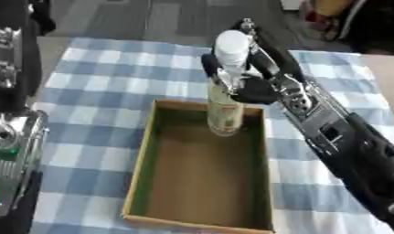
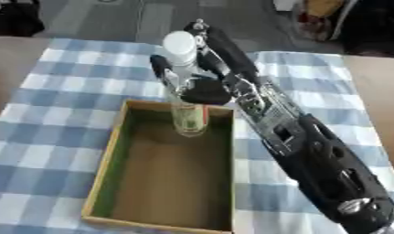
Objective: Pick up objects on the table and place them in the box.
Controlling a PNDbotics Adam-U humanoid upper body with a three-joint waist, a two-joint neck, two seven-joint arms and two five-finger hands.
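Note:
A clear bottle point(image 1: 225, 103) with a white cap and a pale label hangs upright over the far end of the open cardboard box point(image 1: 144, 173). My right hand point(image 1: 260, 73) is shut on the bottle just below its cap, thumb on the left side and fingers behind it. The arm runs down to the lower right. The bottle's base is over the box's inside, near its far wall; whether it touches the floor I cannot tell. The box holds nothing else. My left hand shows at the left edge of the left eye view.
The box lies on a blue and white checked cloth point(image 1: 112, 77). The silver and black parts point(image 1: 7, 132) of my left hand stand along the left edge. Dark floor and some clutter point(image 2: 327, 13) lie beyond the table's far edge.

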